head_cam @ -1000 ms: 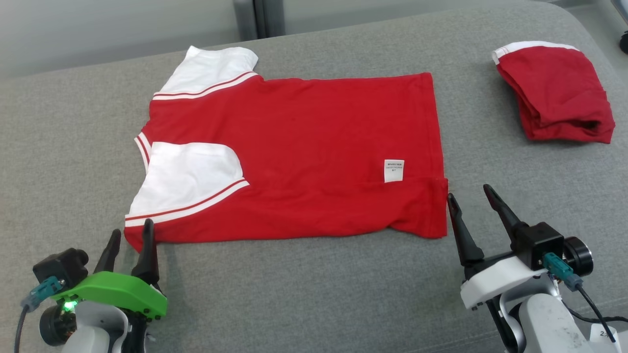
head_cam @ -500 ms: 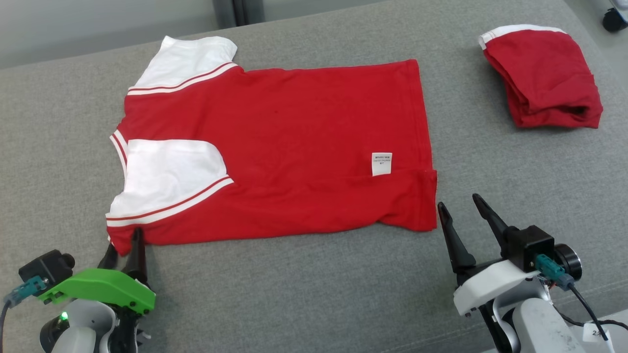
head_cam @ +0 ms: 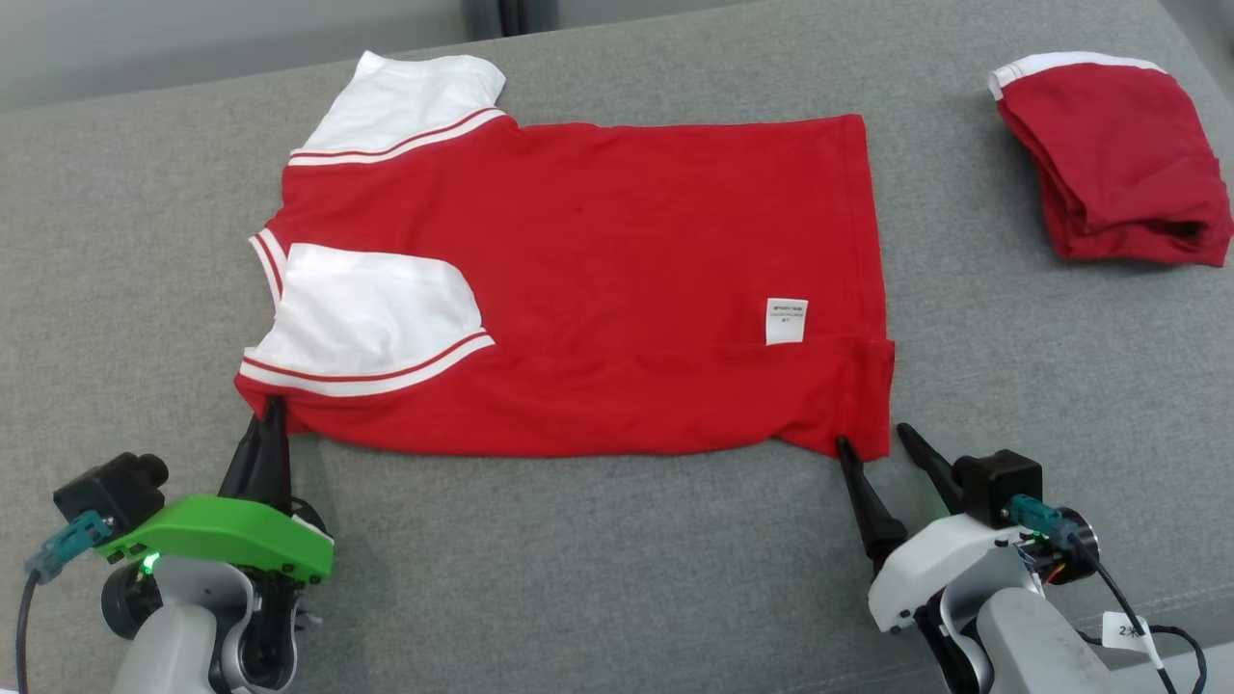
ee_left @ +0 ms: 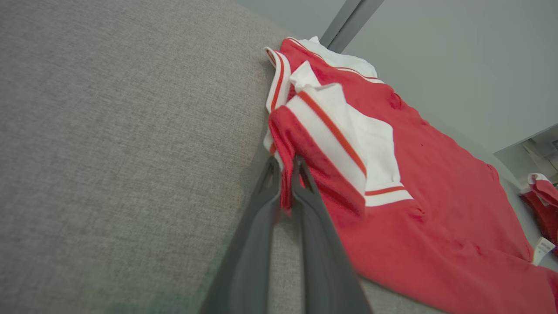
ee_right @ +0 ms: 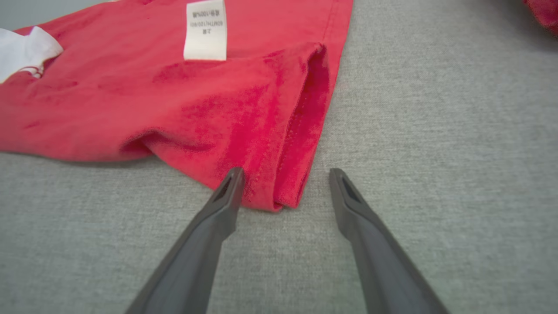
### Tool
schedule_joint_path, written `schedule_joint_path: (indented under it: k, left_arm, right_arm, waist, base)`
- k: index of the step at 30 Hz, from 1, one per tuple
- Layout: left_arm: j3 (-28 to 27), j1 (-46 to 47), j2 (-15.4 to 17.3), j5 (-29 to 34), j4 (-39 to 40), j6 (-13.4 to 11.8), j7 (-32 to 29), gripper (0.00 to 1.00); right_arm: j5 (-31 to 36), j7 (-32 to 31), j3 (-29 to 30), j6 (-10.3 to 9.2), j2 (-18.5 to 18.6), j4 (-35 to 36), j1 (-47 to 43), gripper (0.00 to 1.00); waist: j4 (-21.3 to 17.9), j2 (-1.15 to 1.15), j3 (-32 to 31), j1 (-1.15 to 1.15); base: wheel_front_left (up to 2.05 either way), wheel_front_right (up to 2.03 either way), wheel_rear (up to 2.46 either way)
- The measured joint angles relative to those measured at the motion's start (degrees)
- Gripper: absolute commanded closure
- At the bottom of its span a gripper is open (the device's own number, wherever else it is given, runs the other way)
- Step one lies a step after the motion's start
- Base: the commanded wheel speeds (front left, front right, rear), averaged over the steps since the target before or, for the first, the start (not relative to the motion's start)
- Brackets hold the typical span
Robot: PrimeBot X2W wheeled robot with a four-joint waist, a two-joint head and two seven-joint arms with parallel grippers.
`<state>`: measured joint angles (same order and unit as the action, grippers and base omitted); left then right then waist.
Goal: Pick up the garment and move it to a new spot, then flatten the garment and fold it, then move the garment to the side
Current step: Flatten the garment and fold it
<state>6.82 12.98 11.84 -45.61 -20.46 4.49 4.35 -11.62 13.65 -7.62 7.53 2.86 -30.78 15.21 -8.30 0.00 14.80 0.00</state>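
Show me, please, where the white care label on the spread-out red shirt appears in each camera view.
Head view: the care label is right of centre, on the red shirt, near its hem.
Left wrist view: far lower right, at the picture's edge.
Right wrist view: top, left of centre.
Shared landmark: the folded red garment, seen beyond the label at the right edge or the top right corner.

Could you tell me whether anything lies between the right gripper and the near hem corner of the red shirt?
Nothing visible does. The right gripper is open, and the hem corner of the red shirt lies between its fingertips, with grey cushion beside it.
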Motion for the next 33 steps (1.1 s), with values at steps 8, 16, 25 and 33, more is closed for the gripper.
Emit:
schedule_joint_path:
  k: [8,16,25,33]
  left_arm:
    - [1.1,-0.6,0.5,0.9,2.2,0.8,1.3,1.0]
    - [2.7,-3.9,0.7,1.5,6.1,0.8,1.2,1.0]
    - [5.6,-12.3,1.2,1.9,11.9,0.5,-0.9,1.0]
    - [6.5,-18.8,1.2,1.4,14.1,-1.0,-2.1,1.0]
  right_arm:
    - [-2.1,0.8,-0.6,0.0,0.0,-4.6,2.2,1.0]
    - [4.2,0.2,6.9,0.0,-0.1,-1.9,4.0,1.0]
    - [6.0,-9.9,9.6,0.0,1.1,7.4,-1.0,1.0]
    - [3.8,-14.6,10.1,0.0,1.2,13.8,-8.5,1.0]
  waist:
    - [0.9,0.0,-1.3,0.0]
    - [1.2,0.0,-4.3,0.0]
    - [2.3,0.0,-6.7,0.0]
    - [2.3,0.0,-7.2,0.0]
  base:
    - [0.0,0.0,0.0]
    - [0.0,0.0,0.0]
    - [0.0,0.0,0.0]
    - [0.0,0.0,0.0]
